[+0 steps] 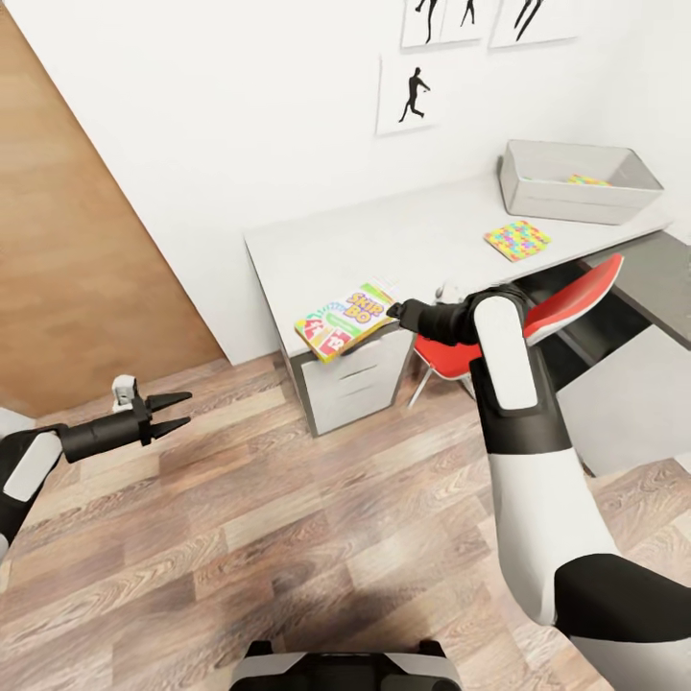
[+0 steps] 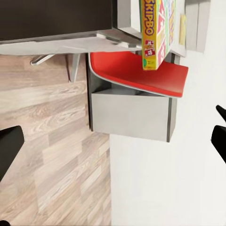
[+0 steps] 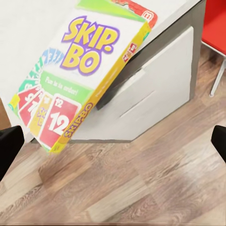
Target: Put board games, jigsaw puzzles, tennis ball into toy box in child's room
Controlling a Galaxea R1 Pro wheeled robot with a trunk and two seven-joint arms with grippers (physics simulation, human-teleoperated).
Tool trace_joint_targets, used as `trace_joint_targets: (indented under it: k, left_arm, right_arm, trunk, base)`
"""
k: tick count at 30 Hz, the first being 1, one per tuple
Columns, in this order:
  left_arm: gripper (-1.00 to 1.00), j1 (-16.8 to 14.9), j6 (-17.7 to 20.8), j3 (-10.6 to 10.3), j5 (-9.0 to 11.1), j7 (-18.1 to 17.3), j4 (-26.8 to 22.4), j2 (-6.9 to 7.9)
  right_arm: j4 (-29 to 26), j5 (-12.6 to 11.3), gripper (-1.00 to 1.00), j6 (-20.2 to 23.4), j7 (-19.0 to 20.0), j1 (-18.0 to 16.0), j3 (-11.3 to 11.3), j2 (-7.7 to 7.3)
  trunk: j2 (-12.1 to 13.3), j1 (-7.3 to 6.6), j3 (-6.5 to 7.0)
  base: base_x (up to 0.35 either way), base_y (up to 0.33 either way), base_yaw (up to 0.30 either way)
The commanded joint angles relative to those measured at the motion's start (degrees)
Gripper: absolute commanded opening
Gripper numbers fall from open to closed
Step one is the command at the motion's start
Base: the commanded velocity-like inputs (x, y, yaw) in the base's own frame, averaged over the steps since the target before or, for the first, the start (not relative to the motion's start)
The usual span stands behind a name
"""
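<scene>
Overhead, flat glossy Skip-Bo box (image 1: 344,320)

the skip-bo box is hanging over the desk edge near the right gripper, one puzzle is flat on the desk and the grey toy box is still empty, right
Not quite: the toy box is not empty. The head view shows a multicolour puzzle already lying inside it. The rest holds: the Skip-Bo box overhangs the desk edge by the right gripper, and another puzzle lies flat on the desk.
</scene>
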Motion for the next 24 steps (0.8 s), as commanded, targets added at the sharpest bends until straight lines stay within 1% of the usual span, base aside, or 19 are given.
trace_joint_targets:
  k: [1, 8, 9, 13, 14, 16, 17, 20, 21, 23, 24]
  left_arm:
    - [1.0, 0.2, -0.1, 0.0, -0.1, -0.2, 0.0, 0.06]
    - [1.0, 1.7, -2.0, 0.0, -0.1, -0.1, 0.1, 0.22]
    - [1.0, 2.3, -2.4, 0.0, -0.2, -0.1, 0.2, 0.22]
    - [1.0, 3.4, -2.9, 0.0, -0.2, 0.0, 0.2, 0.2]
    - [1.0, 4.0, -3.0, 0.0, -0.2, 0.1, 0.2, 0.21]
    - [1.0, 4.6, -3.2, 0.0, -0.2, 0.2, 0.2, 0.24]
    - [1.0, 5.4, -3.5, 0.0, -0.2, 0.3, 0.2, 0.25]
    - [1.0, 6.6, -4.5, 0.0, -0.2, 0.4, 0.3, 0.26]
    - [1.0, 7.5, -5.5, 0.0, -0.3, 0.4, 0.3, 0.27]
    - [1.0, 8.2, -6.7, 0.0, -0.3, 0.5, 0.3, 0.27]
    - [1.0, 8.9, -7.6, 0.0, -0.3, 0.5, 0.4, 0.27]
  right_arm:
    - [-0.1, -0.4, 1.0, 0.2, -0.4, 0.3, 0.0, 0.06]
    - [-1.4, -0.4, 1.0, 0.2, 0.5, 2.8, 0.0, 0.16]
    - [-2.2, -0.4, 1.0, 0.2, 0.6, 4.0, 0.0, 0.14]
    - [-4.2, -0.3, 1.0, 0.3, 1.0, 6.9, -0.1, -0.02]
    - [-5.3, -0.3, 1.0, 0.3, 1.4, 8.4, -0.1, -0.17]
    - [-6.3, -0.2, 1.0, 0.3, 1.9, 10.0, -0.1, -0.26]
    - [-7.0, -0.1, 1.0, 0.3, 2.4, 11.7, -0.1, -0.32]
    - [-7.6, 0.0, 1.0, 0.1, 3.0, 14.4, -0.1, -0.33]
    - [-7.9, 0.1, 1.0, -0.4, 3.3, 16.1, 0.0, -0.37]
    - [-8.0, 0.2, 1.0, -1.4, 3.5, 17.7, 0.0, -0.44]
    - [-8.1, 0.3, 1.0, -2.7, 3.6, 19.2, 0.1, -0.53]
  trunk:
    - [-0.1, 0.04, 0.02]
    - [-0.1, 0.04, 0.69]
    - [-0.1, 0.04, 0.78]
    - [-0.1, 0.04, 1.16]
    - [-0.1, 0.04, 1.26]
    - [-0.1, 0.04, 1.45]
    - [-0.1, 0.04, 1.54]
    - [-0.1, 0.04, 1.83]
    - [-0.1, 0.04, 1.93]
    - [-0.1, 0.04, 2.12]
    - [-0.1, 0.04, 2.21]
  base:
    - [-0.003, 0.0, 0.0]
    - [-0.001, 0.0, 0.0]
    - [0.0, 0.0, 0.0]
    - [0.0, 0.0, 0.0]
    - [0.0, 0.0, 0.0]
    - [0.0, 0.0, 0.0]
    - [0.0, 0.0, 0.0]
    - [0.0, 0.0, 0.0]
    - [0.0, 0.0, 0.0]
    - [0.0, 0.0, 0.0]
    - [0.0, 0.0, 0.0]
